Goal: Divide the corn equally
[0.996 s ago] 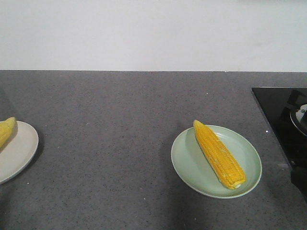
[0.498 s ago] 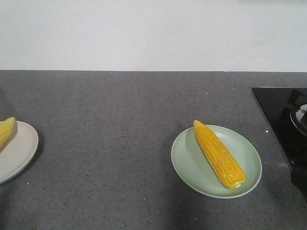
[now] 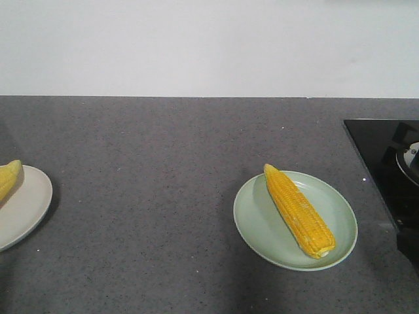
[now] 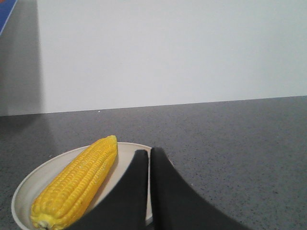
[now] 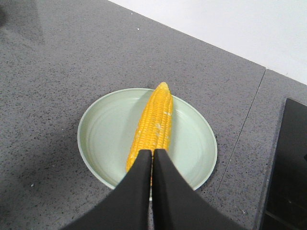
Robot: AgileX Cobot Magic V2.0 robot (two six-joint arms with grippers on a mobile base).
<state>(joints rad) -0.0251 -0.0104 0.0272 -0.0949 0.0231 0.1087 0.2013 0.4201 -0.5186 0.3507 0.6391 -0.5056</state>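
Observation:
One yellow corn cob (image 3: pixel 298 210) lies diagonally on a pale green plate (image 3: pixel 339 216) at the right of the counter. A second corn cob (image 3: pixel 8 177) shows only its tip on a cream plate (image 3: pixel 26 206) at the left edge. In the left wrist view that cob (image 4: pixel 76 181) rests on the cream plate (image 4: pixel 128 155), and my left gripper (image 4: pixel 149 152) is shut and empty, just right of it. In the right wrist view my right gripper (image 5: pixel 153 152) is shut and empty above the near end of the cob (image 5: pixel 154 122) on the green plate (image 5: pixel 105 134).
A black glass cooktop (image 3: pixel 386 163) occupies the counter's right edge, also seen in the right wrist view as a dark panel (image 5: pixel 288 167). The grey speckled counter (image 3: pixel 150 196) spans between the plates. A white wall (image 3: pixel 209 46) rises behind.

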